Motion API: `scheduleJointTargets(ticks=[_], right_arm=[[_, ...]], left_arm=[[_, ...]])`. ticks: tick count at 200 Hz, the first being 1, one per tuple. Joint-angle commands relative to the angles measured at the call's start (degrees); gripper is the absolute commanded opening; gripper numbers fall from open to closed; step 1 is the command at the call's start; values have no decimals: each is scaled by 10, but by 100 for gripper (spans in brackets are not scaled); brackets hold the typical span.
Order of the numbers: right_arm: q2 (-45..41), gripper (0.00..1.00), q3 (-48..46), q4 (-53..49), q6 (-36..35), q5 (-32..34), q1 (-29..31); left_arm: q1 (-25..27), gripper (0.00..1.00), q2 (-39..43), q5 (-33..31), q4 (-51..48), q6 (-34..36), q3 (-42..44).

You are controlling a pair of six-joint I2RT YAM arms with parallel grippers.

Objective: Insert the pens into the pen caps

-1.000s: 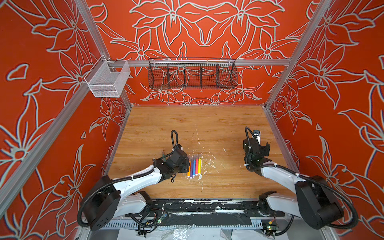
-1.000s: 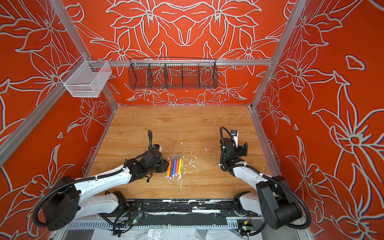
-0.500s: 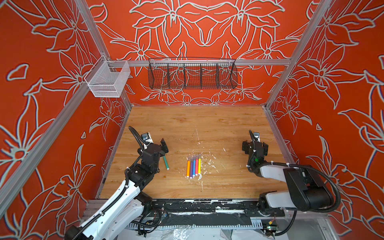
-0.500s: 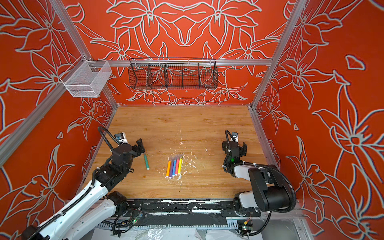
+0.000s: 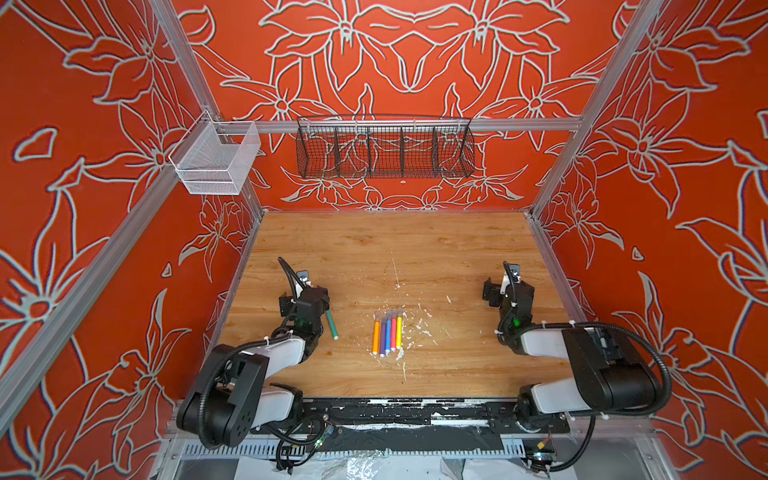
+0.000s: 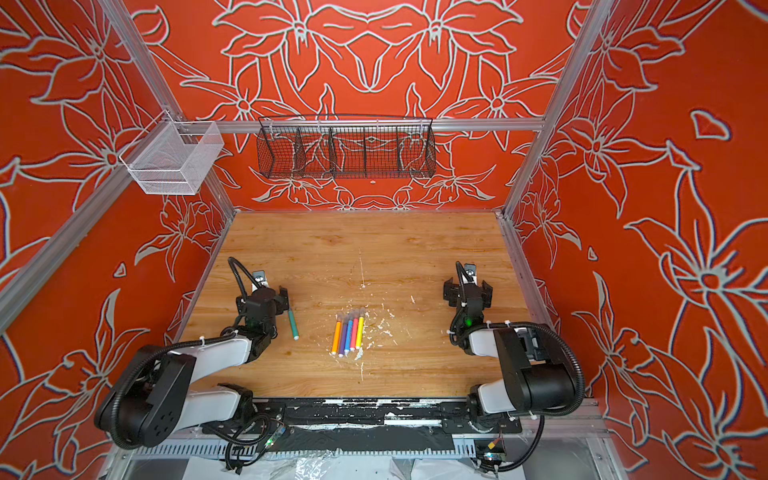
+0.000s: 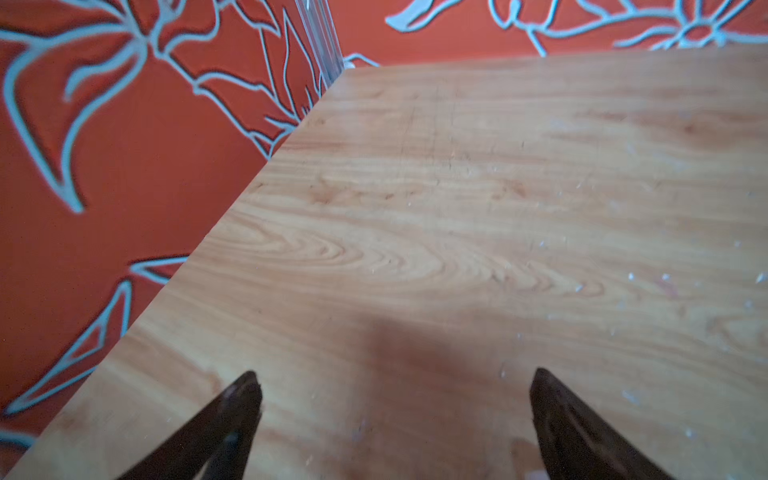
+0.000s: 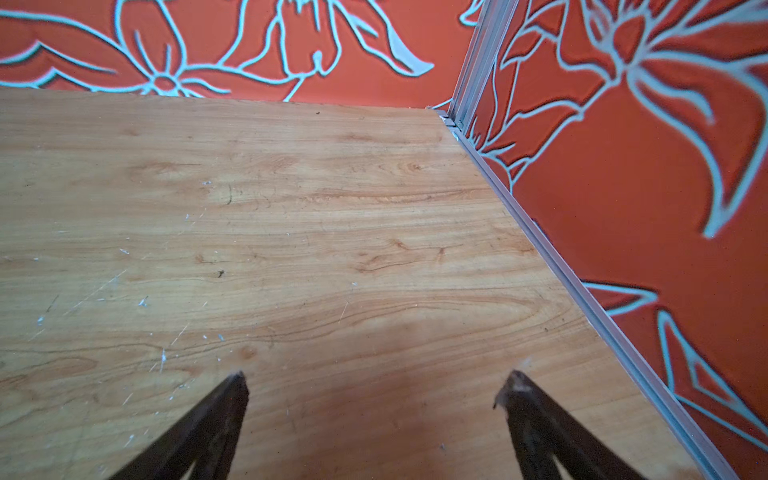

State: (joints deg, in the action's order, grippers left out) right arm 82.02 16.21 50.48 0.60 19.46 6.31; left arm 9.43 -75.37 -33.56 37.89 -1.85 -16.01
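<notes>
Five pens point(image 5: 387, 334) point(image 6: 348, 333) lie side by side mid-table in both top views: orange, purple, blue, pink-red, yellow. Their far ends look clear and greyish, like fitted pen caps point(image 5: 388, 313); I cannot tell for certain. A green pen point(image 5: 332, 325) point(image 6: 293, 324) lies alone to their left, just right of my left gripper point(image 5: 303, 297) point(image 6: 262, 299). That gripper is open over bare wood point(image 7: 394, 374), holding nothing. My right gripper point(image 5: 508, 291) point(image 6: 468, 291) is open and empty point(image 8: 377, 374) near the right wall. No pen shows in either wrist view.
White flecks point(image 5: 419, 324) are scattered on the wooden table point(image 5: 374, 249) around the pen row. A black wire basket point(image 5: 384, 147) hangs on the back wall and a white mesh basket point(image 5: 216, 160) at the left corner. Orange walls close in both sides.
My left gripper has left the pen row, moved left and back, and opened. The green pen now lies alone left of the row. The right gripper is still near the right wall.
</notes>
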Motion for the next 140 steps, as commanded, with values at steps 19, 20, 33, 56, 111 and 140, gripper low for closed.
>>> scheduleJointTargets(ticks=[19, 20, 33, 56, 111, 140], right_arm=[[-1, 98, 6, 3, -4, -8, -3], [-2, 97, 6, 3, -4, -8, -3], [4, 97, 3, 19, -6, -8, -3], [2, 97, 3, 12, -5, -8, -4], [3, 97, 2, 17, -6, -9, -3], [3, 98, 2, 16, -5, -8, -3]], left_arm=[[-65, 97, -11, 169, 47, -6, -1], [-67, 98, -15, 173, 52, -5, 0], [-69, 98, -51, 170, 111, 3, 4], [-69, 97, -40, 169, 60, -4, -13], [-69, 97, -46, 168, 78, -2, -8], [-69, 97, -45, 168, 76, -3, -9]])
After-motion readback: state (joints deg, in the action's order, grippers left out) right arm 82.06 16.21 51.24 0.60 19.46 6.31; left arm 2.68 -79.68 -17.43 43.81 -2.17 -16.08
